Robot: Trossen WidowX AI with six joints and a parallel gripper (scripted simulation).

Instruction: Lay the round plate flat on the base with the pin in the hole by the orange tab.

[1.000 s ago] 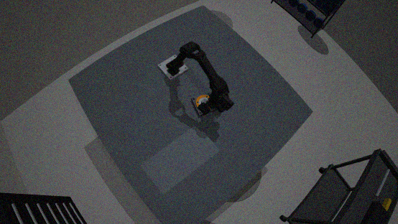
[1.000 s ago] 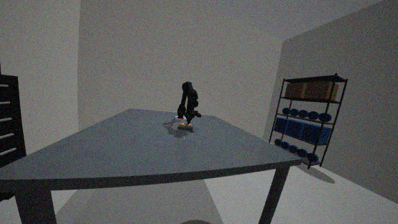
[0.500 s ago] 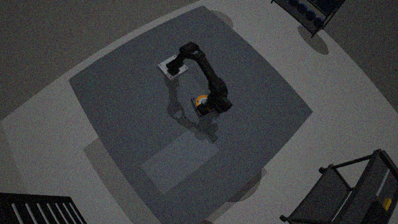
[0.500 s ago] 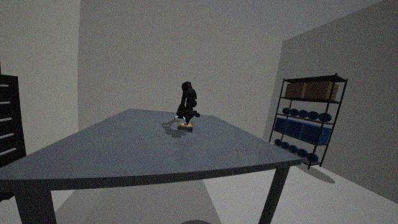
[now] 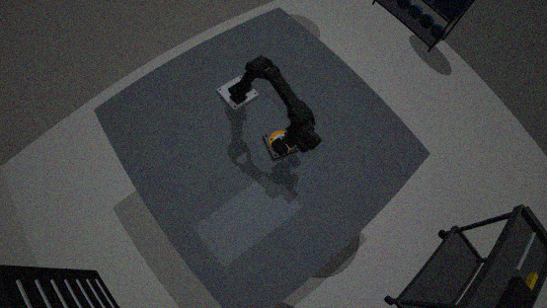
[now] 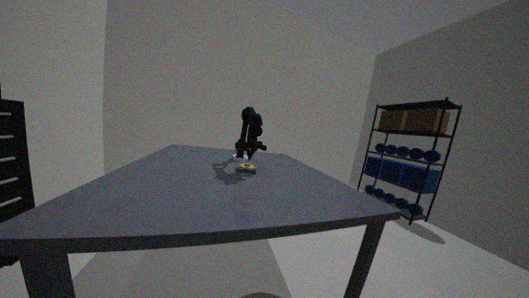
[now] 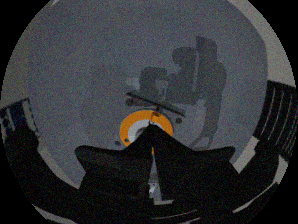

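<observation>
The round plate (image 5: 276,133) (image 6: 247,166) (image 7: 131,121) shows as an orange ring around a pale middle, on the dark square base (image 5: 274,158) (image 7: 172,109). Its near part is hidden behind the fingers in the wrist view. My gripper (image 6: 249,159) (image 7: 152,127) is shut with nothing between its fingers. Its tips are over the plate, and in the exterior view they appear a little above it. The post is mostly hidden. I cannot make out the tab, the hole or the pin, nor whether the plate lies flat.
The arm stands on a white mounting plate (image 5: 223,91) at the back of the blue-grey table (image 5: 346,163) (image 6: 191,205). A paler rectangle (image 5: 249,222) marks the table top. A shelf rack (image 6: 406,131), a dark slatted unit (image 5: 54,286) and a cart (image 5: 446,262) stand beyond the table.
</observation>
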